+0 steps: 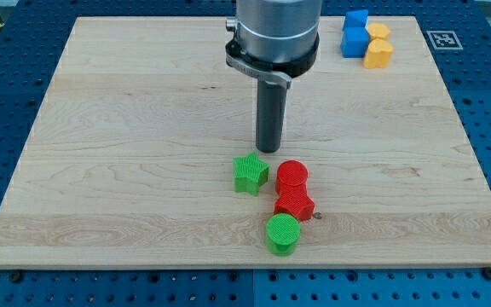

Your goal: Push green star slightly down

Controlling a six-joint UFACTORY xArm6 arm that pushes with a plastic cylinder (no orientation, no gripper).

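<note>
The green star lies on the wooden board a little below the middle. My tip stands just above the star's upper right corner, very close to it or touching; I cannot tell which. A red cylinder sits right of the star. A red star-like block lies below the cylinder. A green cylinder sits below that.
At the view's top right stands a cluster: a blue block, a second blue block, a yellow block and another yellow block. A fiducial marker sits at the board's top right corner.
</note>
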